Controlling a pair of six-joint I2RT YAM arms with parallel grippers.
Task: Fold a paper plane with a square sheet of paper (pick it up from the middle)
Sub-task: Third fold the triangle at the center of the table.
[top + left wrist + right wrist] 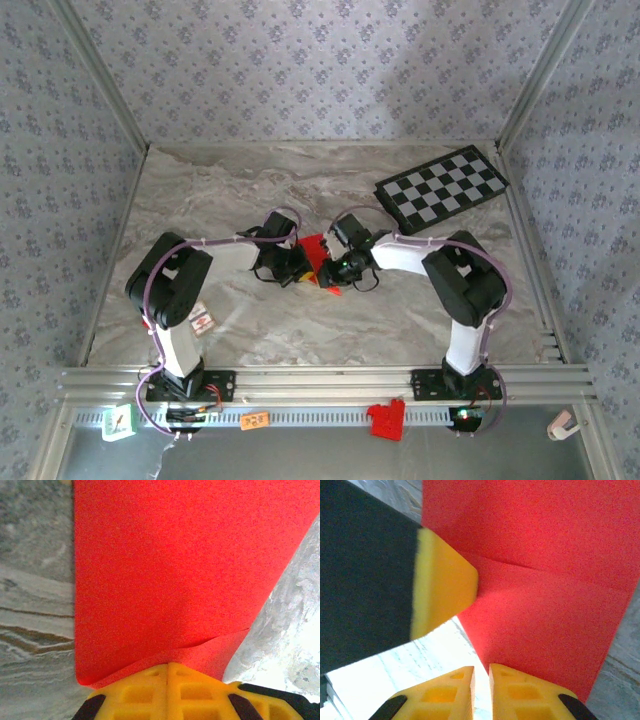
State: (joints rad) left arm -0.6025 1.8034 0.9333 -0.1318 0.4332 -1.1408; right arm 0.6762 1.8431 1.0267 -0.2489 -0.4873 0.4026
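There are two arms, the left arm (185, 290) and the right arm (460, 280), and each carries one gripper, so I count two grippers, the left gripper (167, 667) and the right gripper (481, 669), each with two yellow fingers (520, 692). On the table (400, 320) lie one square sheet of paper (314, 252), one checkered board (442, 188) and one small white card (203, 320). Below the near rail (320, 380) there are one red bracket (387, 418), one orange label (255, 420), one green and white card (118, 423) and one pale hook-like piece (562, 425).

The square sheet of paper (175, 570) is matt, the table (35, 605) smooth and marble-patterned, the right claw (481, 674) yellow plastic.
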